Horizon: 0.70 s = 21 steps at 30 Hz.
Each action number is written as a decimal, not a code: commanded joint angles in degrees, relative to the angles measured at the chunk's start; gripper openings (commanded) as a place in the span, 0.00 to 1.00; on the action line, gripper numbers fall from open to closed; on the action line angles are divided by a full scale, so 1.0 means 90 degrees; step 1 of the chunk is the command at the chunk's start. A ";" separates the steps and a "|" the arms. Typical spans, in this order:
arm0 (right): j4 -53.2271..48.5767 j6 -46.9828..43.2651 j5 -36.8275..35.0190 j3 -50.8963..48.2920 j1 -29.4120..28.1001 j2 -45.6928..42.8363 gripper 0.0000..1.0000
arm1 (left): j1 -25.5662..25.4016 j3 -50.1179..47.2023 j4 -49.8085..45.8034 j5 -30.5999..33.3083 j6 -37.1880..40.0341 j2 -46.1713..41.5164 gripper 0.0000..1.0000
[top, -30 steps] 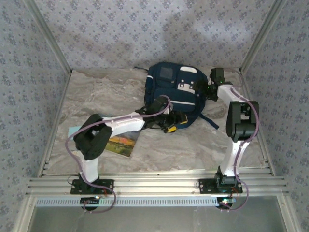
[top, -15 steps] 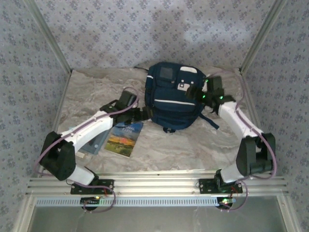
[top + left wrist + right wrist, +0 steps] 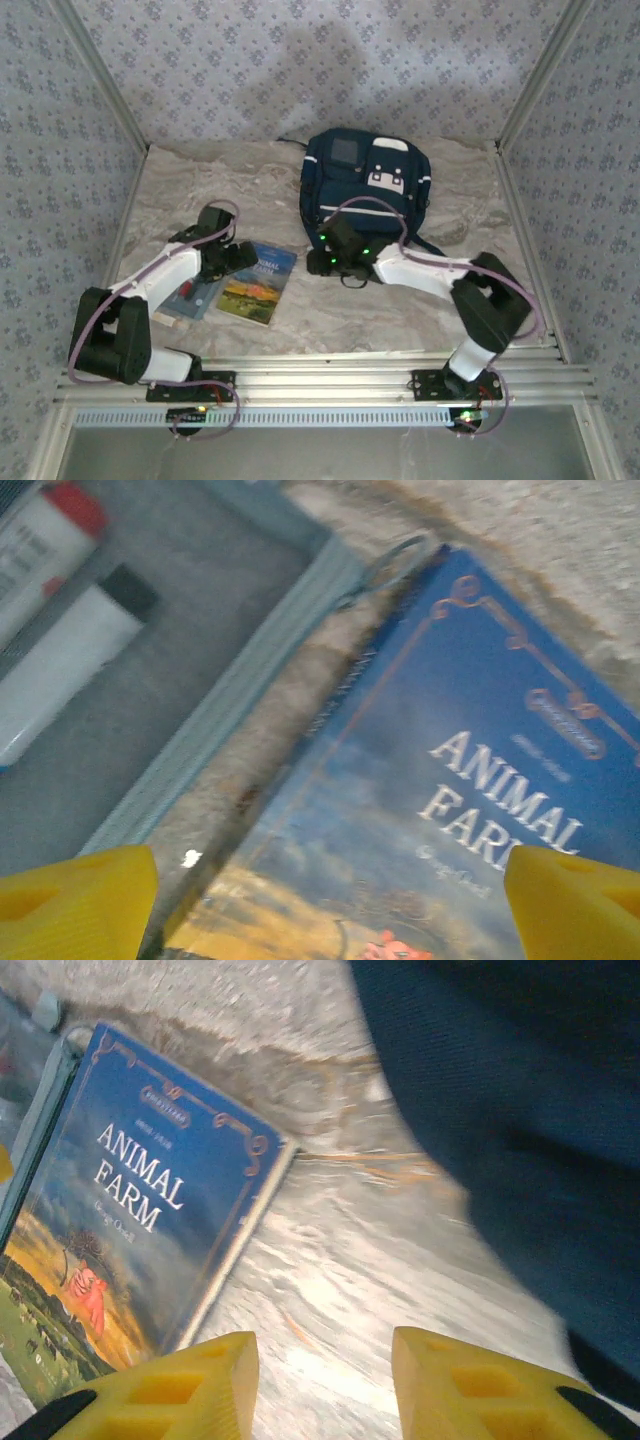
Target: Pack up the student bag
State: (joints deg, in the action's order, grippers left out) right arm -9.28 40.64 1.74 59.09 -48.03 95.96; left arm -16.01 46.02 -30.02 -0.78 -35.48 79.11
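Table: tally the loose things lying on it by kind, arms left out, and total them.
Navy-blue fabric backpack with white stripes: 1
Blue paperback book titled Animal Farm: 1
Flat grey-blue case: 1
White capped sticks in the case, one red-capped, one black-capped: 2
Total: 5

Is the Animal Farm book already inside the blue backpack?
No, the book lies face up on the table, apart from the backpack.

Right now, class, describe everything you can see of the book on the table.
The book is a thin paperback with a blue cover, gold border, the title Animal Farm in pale letters and a painted farm landscape below. It lies closed, flat and face up on the marbled table, apart from the backpack.
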 commanded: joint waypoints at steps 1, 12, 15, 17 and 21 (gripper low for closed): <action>0.0445 0.0324 0.0020 0.0499 -0.0224 0.0686 0.41 | 0.0284 -0.0271 0.0301 -0.0207 0.0274 -0.0115 0.89; 0.0938 0.0658 0.0867 0.1280 -0.0382 0.1915 0.42 | 0.0646 -0.0835 0.0776 -0.1395 0.0388 -0.0066 0.85; 0.1045 0.0826 0.1010 0.1357 -0.0329 0.2146 0.42 | 0.0646 -0.0969 0.0832 -0.1473 0.0362 0.0042 0.84; 0.1097 0.0928 0.1023 0.1405 -0.0248 0.2276 0.42 | 0.0640 -0.1029 0.0881 -0.1618 0.0307 0.0116 0.84; 0.1191 0.0987 0.0909 0.1425 -0.0032 0.2380 0.41 | 0.0557 -0.1168 0.1049 -0.2141 -0.0056 0.0080 0.82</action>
State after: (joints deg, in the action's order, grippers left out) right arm 0.49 47.70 9.98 70.72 -49.87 116.03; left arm -10.07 37.39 -22.06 -12.71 -33.30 79.22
